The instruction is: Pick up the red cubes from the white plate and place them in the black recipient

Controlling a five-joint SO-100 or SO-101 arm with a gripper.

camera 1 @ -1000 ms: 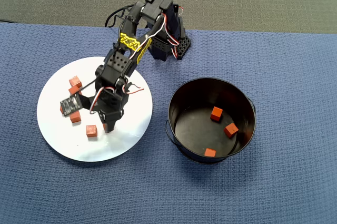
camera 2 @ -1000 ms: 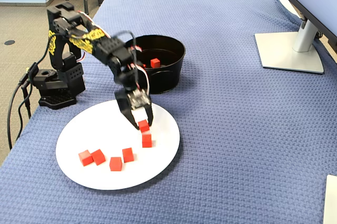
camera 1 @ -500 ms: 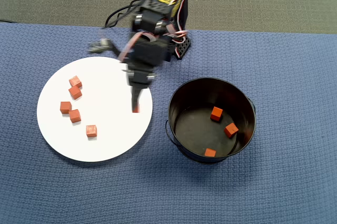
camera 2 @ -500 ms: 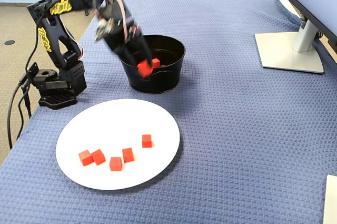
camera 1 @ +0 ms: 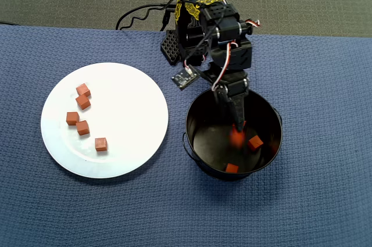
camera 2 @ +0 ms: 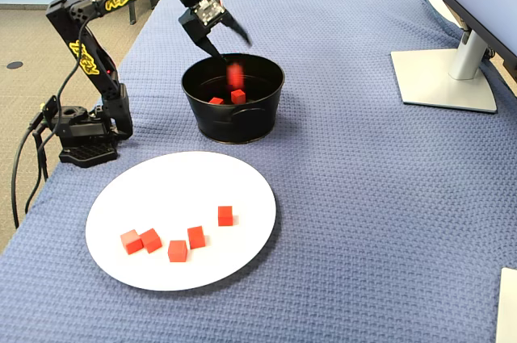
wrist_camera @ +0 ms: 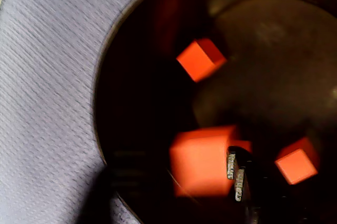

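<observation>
Red cubes, five matte little blocks [camera 1: 83, 109], sit on the glossy round white plate [camera 1: 131, 93] at left in the overhead view; rightward, the gripper [camera 1: 238, 120] spreads open, empty, above the deep shiny black pot [camera 1: 195, 136], one blurred cube [camera 2: 234, 75] mid-air over it, others [camera 1: 254, 142] inside, knobbly blue cloth [camera 1: 325, 72] underneath

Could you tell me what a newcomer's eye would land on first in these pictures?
Probably the black arm reaching over the black pot, its pincer open above a blurred red cube dropping inside. Next, the big white plate left of the pot in the overhead view, holding five red cubes.
</observation>
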